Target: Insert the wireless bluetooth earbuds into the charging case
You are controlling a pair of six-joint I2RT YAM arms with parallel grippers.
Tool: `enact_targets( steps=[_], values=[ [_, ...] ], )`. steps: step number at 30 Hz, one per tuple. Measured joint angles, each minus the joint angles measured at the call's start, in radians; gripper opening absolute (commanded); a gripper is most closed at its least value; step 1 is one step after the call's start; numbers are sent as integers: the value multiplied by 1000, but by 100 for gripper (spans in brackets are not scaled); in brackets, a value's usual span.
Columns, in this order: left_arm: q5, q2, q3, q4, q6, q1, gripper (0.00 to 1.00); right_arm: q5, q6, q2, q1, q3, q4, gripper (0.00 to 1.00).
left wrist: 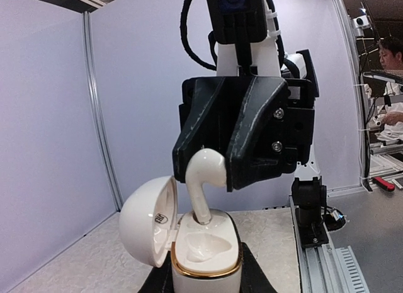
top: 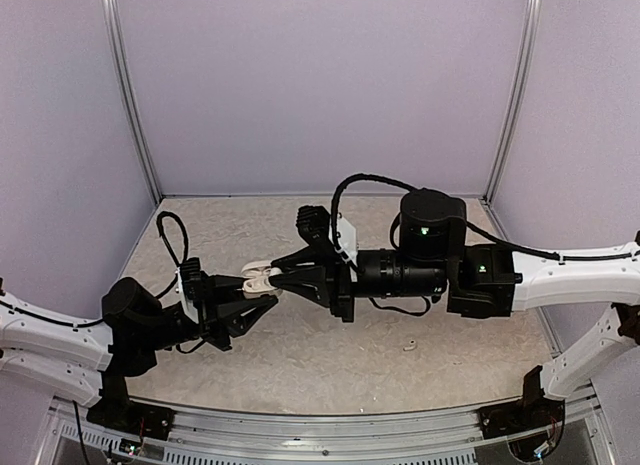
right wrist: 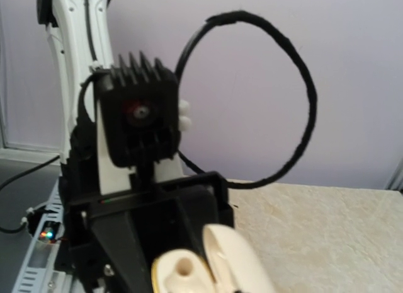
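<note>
My right claw (left wrist: 212,174) is pinching 1 earbud (left wrist: 206,164), my left claw (top: 250,297) clamping the open case (left wrist: 208,255); I'm aiming the stem straight down its slot, gently.

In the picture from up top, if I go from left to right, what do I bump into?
Left fingers → open white case they hold → right fingers, pinching one earbud → loose earbud lying on the table.
</note>
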Motion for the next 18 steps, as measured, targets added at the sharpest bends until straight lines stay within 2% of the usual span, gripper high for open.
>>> enact_targets(
  steps=[18],
  values=[
    [-21,1,0,-9,0,0,7,65,-25,-16,1,-19,2,12]
  ],
)
